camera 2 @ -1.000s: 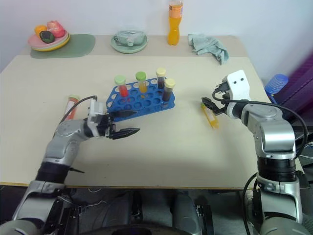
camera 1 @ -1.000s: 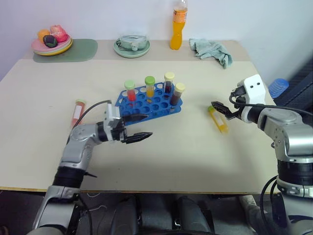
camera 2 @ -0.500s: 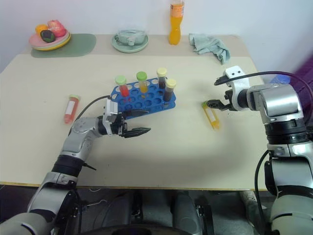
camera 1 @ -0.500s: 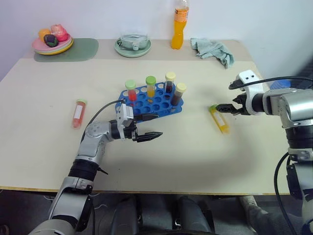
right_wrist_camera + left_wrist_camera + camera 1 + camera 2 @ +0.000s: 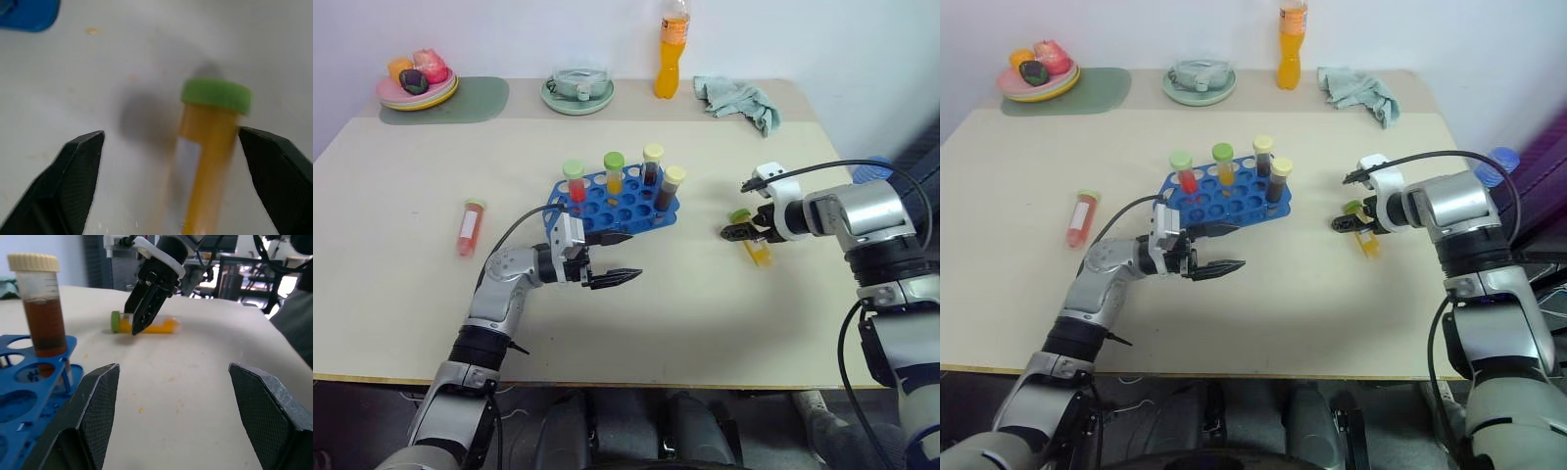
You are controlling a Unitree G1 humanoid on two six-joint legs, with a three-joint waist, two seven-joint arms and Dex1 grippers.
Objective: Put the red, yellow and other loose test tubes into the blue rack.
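Observation:
The blue rack (image 5: 619,203) stands mid-table with several capped tubes upright in it. A red tube (image 5: 469,226) lies loose to its left. To the right of the rack lies a yellow tube (image 5: 754,242) with a green cap. My right gripper (image 5: 732,232) points down at the capped end, open; in the right wrist view the yellow tube (image 5: 208,161) lies between the fingers, close against one fingertip (image 5: 266,161). My left gripper (image 5: 632,256) hovers open and empty just in front of the rack, pointing right. The left wrist view shows the right gripper (image 5: 142,320) above the yellow tube (image 5: 151,325).
Along the far edge sit a plate of fruit (image 5: 396,95) on a green mat (image 5: 460,101), a bowl (image 5: 578,92), an orange drink bottle (image 5: 671,49) and a crumpled cloth (image 5: 738,100). A blue object (image 5: 871,168) lies off the table's right side.
My right gripper has dropped and tilted down onto the capped end of the yellow tube. The left gripper has edged slightly to the right. The tubes have not moved.

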